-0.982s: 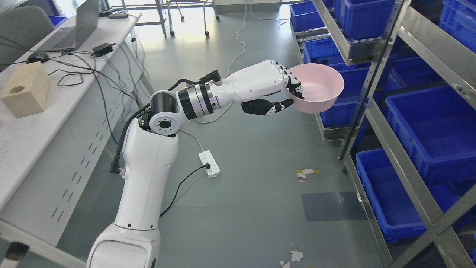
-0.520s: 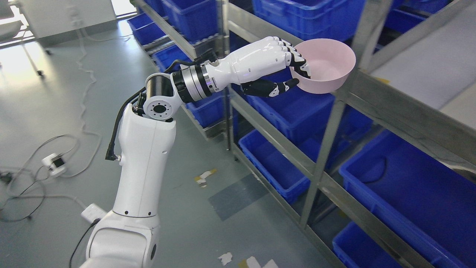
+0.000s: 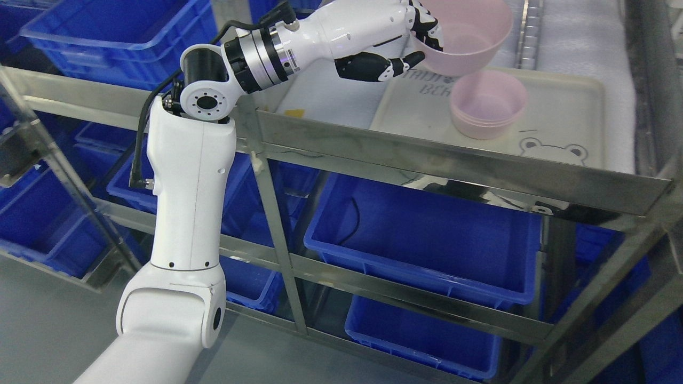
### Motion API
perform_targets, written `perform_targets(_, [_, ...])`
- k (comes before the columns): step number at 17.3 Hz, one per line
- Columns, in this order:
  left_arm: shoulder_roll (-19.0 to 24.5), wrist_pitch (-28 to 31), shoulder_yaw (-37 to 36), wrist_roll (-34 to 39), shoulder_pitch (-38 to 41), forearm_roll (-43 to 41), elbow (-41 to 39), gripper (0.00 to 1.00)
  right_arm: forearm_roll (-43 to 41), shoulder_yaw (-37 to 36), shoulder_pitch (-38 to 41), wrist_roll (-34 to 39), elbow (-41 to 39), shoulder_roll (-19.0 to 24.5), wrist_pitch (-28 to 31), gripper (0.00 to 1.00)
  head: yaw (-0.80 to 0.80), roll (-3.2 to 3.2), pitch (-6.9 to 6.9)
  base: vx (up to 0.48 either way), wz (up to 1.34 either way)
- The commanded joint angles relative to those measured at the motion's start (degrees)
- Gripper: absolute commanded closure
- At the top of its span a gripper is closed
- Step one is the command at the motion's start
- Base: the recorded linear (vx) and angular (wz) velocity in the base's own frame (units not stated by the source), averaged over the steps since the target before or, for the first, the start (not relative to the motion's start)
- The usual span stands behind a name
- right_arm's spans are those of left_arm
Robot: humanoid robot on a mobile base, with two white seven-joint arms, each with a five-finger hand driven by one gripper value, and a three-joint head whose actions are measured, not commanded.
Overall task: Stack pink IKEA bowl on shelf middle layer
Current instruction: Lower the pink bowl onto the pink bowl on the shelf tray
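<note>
My left hand (image 3: 415, 38) is shut on the near rim of a pink bowl (image 3: 469, 40), fingers over the rim and thumb under it. The bowl is held in the air near the top edge of the head view, tilted slightly. Just below and to its right, a stack of pink bowls (image 3: 488, 104) sits on a cream tray (image 3: 565, 114) with a bear drawing, on the shelf's metal-framed layer (image 3: 453, 160). The held bowl hangs above the stack's left side without touching it. The right arm does not show.
Blue plastic bins (image 3: 427, 240) fill the shelf layers below and another rack at the left (image 3: 117, 37). White foam padding (image 3: 576, 32) lines the shelf beside the tray. Upright steel posts (image 3: 277, 229) frame the shelf front. Grey floor shows at the bottom left.
The whole picture has swung round from the floor and table to the shelf, so the camera moved. The bowl stays in my left hand and now hangs over the shelf layer beside the stack.
</note>
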Motion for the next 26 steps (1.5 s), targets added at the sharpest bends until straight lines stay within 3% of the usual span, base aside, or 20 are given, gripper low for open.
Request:
perform_targets(1, [1.89, -0.01, 3.20, -0.34, -1.73, -9.86, 6.05, 0.97, 0.00, 0.00, 0.25, 0.00, -1.00, -1.00, -0.03, 0.00, 0.00, 0.00, 0.00, 0.072, -0.78])
perform_targets(9, [0.16, -0.01, -0.58, -0.25, 4.51, -14.71, 5.96, 0.97, 0.00, 0.00, 0.25, 0.00, -1.00, -1.00, -0.03, 0.00, 0.00, 0.00, 0.00, 0.057, -0.36])
perform_targets(14, [0.16, -0.01, 1.61, -0.25, 4.43, -16.91, 6.23, 0.97, 0.00, 0.00, 0.25, 0.00, -1.00, -1.00, -0.03, 0.00, 0.00, 0.00, 0.00, 0.011, -0.05])
perform_targets(26, [0.16, -0.01, -1.02, 1.86, 4.60, -12.78, 9.30, 0.94, 0.00, 0.00, 0.25, 0.00, -1.00, -1.00, -0.03, 0.00, 0.00, 0.00, -0.01, 0.000, 0.00])
